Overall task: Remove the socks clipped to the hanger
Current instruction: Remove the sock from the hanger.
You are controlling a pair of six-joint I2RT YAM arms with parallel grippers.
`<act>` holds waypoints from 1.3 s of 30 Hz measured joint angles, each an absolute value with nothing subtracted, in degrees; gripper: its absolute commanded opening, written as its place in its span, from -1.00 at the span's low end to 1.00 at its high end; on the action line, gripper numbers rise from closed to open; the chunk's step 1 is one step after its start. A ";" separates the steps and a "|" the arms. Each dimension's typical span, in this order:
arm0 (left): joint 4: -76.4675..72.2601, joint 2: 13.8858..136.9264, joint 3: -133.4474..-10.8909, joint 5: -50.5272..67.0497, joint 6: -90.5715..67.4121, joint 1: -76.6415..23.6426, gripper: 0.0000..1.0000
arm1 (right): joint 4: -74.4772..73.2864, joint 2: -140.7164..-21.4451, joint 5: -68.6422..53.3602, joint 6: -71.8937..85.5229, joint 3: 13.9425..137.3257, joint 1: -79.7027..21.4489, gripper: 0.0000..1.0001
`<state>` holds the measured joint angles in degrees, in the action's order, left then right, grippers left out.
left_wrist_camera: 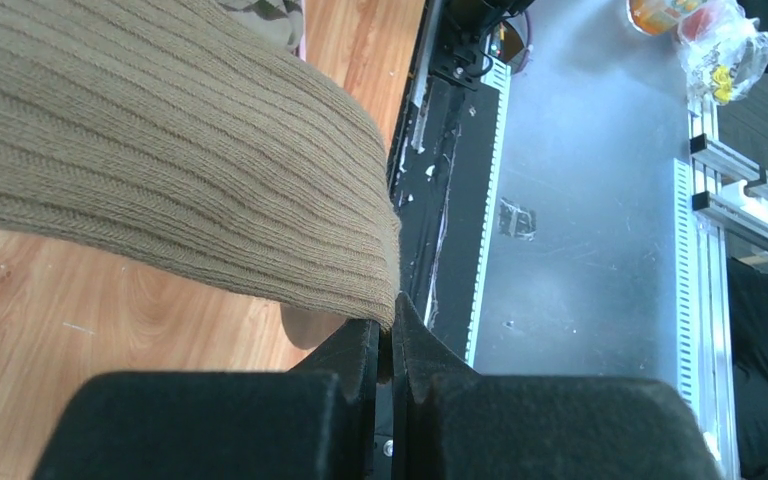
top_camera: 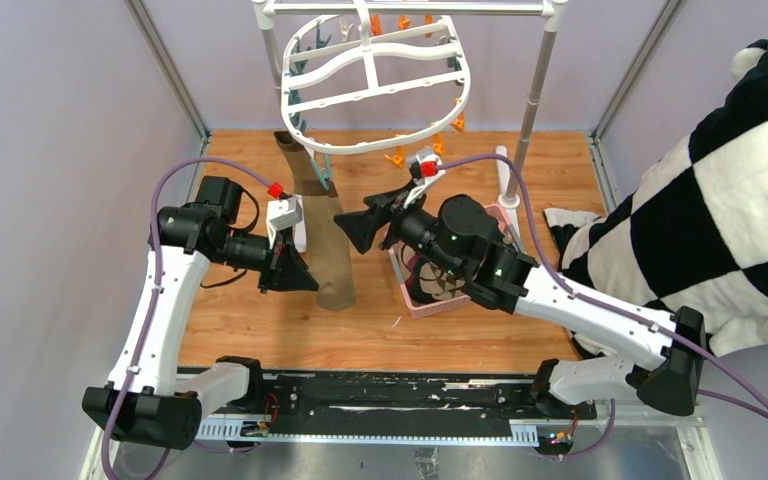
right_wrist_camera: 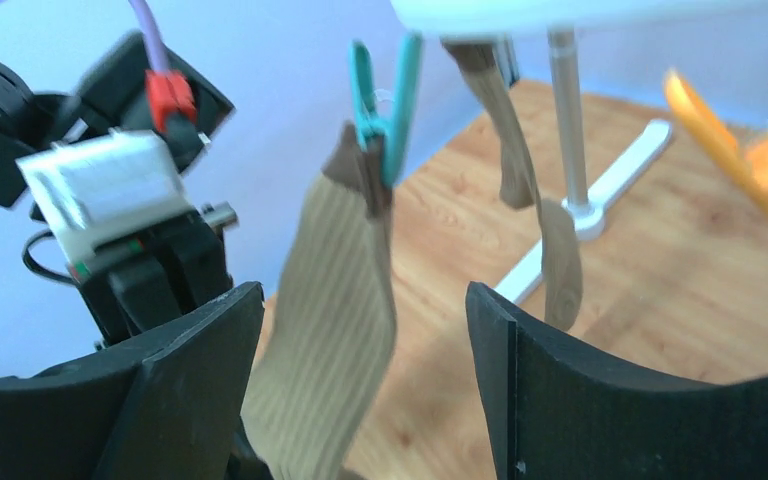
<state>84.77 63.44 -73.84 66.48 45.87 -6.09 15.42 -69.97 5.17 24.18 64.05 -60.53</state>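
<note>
The white oval hanger with orange and teal clips hangs from the rack at the back. A long olive-brown ribbed sock hangs from it, held at the top by a teal clip. My left gripper is shut on the sock's lower edge, and the fabric is pinched between the closed jaws. My right gripper is open beside the sock. In the right wrist view its fingers stand either side of the sock without pressing it. Another brown sock hangs further back.
A pink slotted basket with socks in it sits under my right arm. The grey rack pole and its white foot stand at the back right. A large black-and-white checked cloth fills the right side.
</note>
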 measured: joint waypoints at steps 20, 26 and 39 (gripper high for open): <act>84.77 63.16 -73.91 65.41 45.41 -6.09 -1.00 | 16.43 -85.76 15.27 12.23 81.01 -62.39 0.41; 84.77 63.07 -73.91 65.30 45.19 -6.09 -1.00 | 18.04 -87.72 16.80 10.85 83.18 -62.39 0.07; 84.77 62.72 -73.91 64.60 45.23 -6.09 -1.00 | 19.79 -89.08 17.41 11.38 84.58 -62.33 -1.00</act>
<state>84.77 62.72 -73.91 64.60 45.23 -6.09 19.79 -89.08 17.41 11.38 84.58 -62.33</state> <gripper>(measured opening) 0.024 0.140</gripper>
